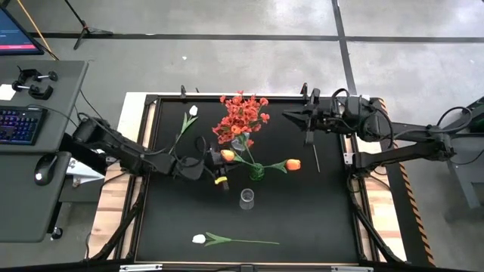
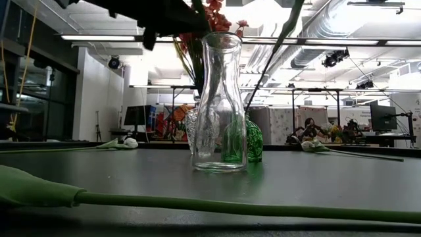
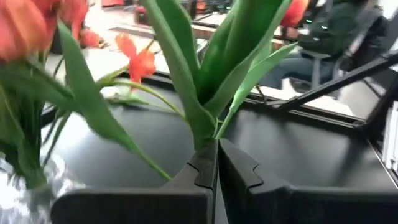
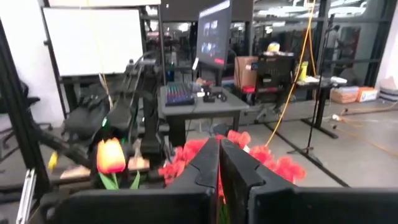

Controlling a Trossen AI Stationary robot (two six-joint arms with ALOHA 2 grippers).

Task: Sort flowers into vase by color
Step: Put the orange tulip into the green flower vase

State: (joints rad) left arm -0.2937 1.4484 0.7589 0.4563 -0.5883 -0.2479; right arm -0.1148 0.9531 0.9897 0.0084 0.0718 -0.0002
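Right, three vases mid-table. Green vase [image 1: 256, 172] sits near the centre and holds an orange tulip [image 1: 293, 164] leaning out to the right of that vase; the red blossom spray stands in a textured clear vase behind it. Clear glass vase [image 1: 246, 199] stands just in front of the green vase, nearer the front edge; low view shows the clear glass vase [image 2: 219, 105] with nothing visible in its lower body, green vase [image 2: 242, 141] directly behind it.

Left gripper [image 1: 215, 160] is just left of the green vase, jaws pressed together on the stalk of a second orange tulip [image 1: 227, 155]; its blossom sits beside the red spray's stems. Left wrist view confirms it: fingers [image 3: 205, 167] pinched shut on green leaves and stalk, an orange blossom [image 3: 142, 61] beyond.

One white tulip [image 1: 198, 239] lies flat in front of the clear vase, near the front edge, stalk running right. Another white tulip [image 1: 193, 111] lies left of the red spray, toward the far-left corner, apart from all three vases.

Right gripper [image 1: 309, 119] waits right of the red spray near the far edge, jaws closed, nothing held.
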